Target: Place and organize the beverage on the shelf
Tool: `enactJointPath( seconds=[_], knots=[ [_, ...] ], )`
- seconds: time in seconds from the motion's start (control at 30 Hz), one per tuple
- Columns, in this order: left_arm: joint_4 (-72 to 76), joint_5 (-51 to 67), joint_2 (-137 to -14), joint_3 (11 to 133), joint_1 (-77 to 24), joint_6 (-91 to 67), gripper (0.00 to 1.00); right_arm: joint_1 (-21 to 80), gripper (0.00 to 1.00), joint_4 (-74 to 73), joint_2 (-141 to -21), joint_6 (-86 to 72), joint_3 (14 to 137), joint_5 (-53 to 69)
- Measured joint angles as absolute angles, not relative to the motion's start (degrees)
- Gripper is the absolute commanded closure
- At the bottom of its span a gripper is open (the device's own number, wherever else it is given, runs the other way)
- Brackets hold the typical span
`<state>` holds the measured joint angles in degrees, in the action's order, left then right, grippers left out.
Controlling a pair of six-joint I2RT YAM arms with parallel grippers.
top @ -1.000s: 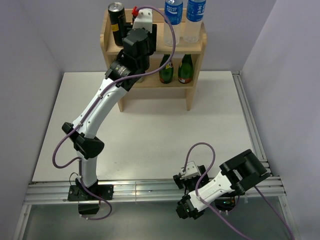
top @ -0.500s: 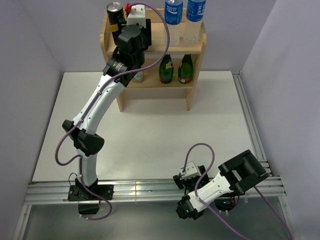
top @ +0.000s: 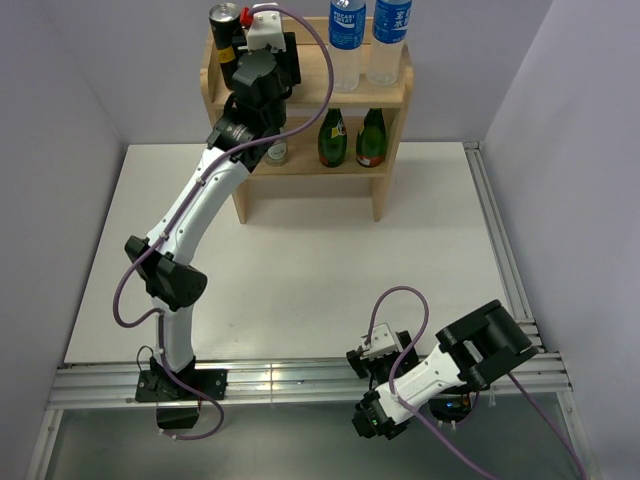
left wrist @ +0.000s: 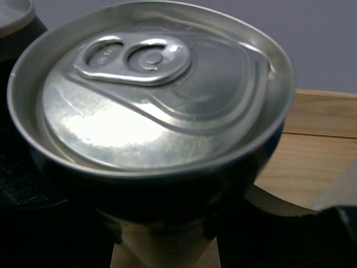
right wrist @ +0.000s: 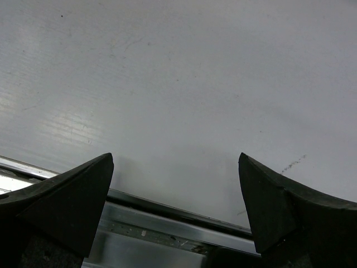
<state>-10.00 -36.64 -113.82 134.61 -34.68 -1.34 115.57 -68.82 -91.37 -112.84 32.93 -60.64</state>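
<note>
1. Left arm stretches to the far-left end of the shelf (top: 388,98), at its top tier. Left gripper (top: 252,30) is clamped on a dark can (left wrist: 150,111), whose silver lid and pull tab fill the wrist view.
2. A second can (left wrist: 10,15) stands just left of the gripped can. Touching or apart: cannot tell.
3. Bare wood of the top tier shows to the right of the gripped can. Whether its base rests on the wood: cannot tell.
4. Two water bottles (top: 347,35) (top: 390,35) stand upright side by side on the right half of the top tier.
5. Two green bottles (top: 332,135) (top: 371,135) stand upright side by side on the lower tier, below the water bottles.
6. Right arm is folded at the near-right edge of the table (top: 300,260). Right gripper (right wrist: 175,190) has its jaws spread wide with nothing between them, over the white surface and the metal rail (right wrist: 167,215).
</note>
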Motion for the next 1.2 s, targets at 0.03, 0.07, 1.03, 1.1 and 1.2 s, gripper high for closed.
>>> enactJointPath(
  seconds=[0.03, 0.07, 1.03, 1.1, 1.2],
  knots=[
    [-9.6, -36.5, -113.7, 134.3, -34.7, -1.3, 0.32, 115.6, 0.00, -68.9, -91.5, -112.8, 32.9, -60.6],
    [-9.5, -36.3, -113.6, 134.1, -34.6, -1.4, 0.27, 115.6, 0.00, -68.9, -91.6, -112.8, 33.0, -60.5],
    [-9.5, -38.2, -105.7, 118.8, -37.6, -2.9, 0.03, 118.3, 0.00, -74.6, -93.4, -112.9, 35.7, -59.4],
    [-8.9, -39.1, -103.7, 116.2, -38.5, -3.7, 0.03, 118.9, 0.00, -74.8, -93.6, -112.9, 35.9, -59.0],
    [-7.4, -40.7, -100.2, 111.5, -39.9, -4.4, 0.03, 119.9, 0.00, -74.9, -94.3, -112.8, 36.6, -58.5]
  ],
)
